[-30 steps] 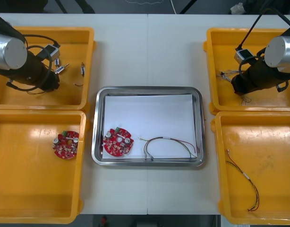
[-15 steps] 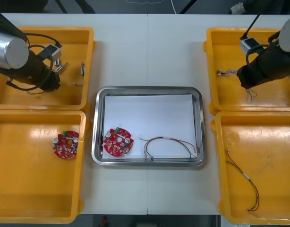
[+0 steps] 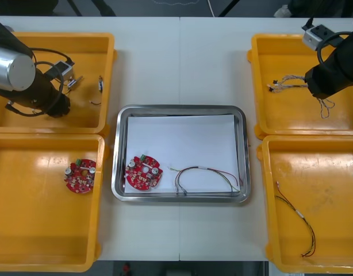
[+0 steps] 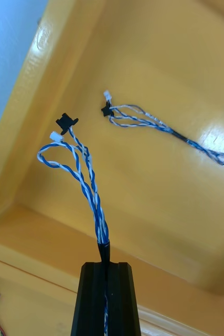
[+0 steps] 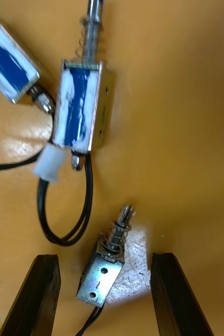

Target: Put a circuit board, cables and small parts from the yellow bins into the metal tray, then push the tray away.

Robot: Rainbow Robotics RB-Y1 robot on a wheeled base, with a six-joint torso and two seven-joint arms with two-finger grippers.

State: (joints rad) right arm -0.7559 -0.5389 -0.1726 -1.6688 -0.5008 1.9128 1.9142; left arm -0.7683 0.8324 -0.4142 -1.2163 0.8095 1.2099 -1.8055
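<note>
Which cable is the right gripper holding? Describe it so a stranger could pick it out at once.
Find the farther yellow bin on the robot's right. Above it the right gripper is shut on a twisted blue and white cable. A second such cable lies on the bin floor; this one stands up from the black fingers.

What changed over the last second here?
The right claw, shut on a blue and white cable, rose almost straight up, carrying the cable along. The left claw, open around a small metal part, barely shifted. The tray and its contents stayed put.
</note>
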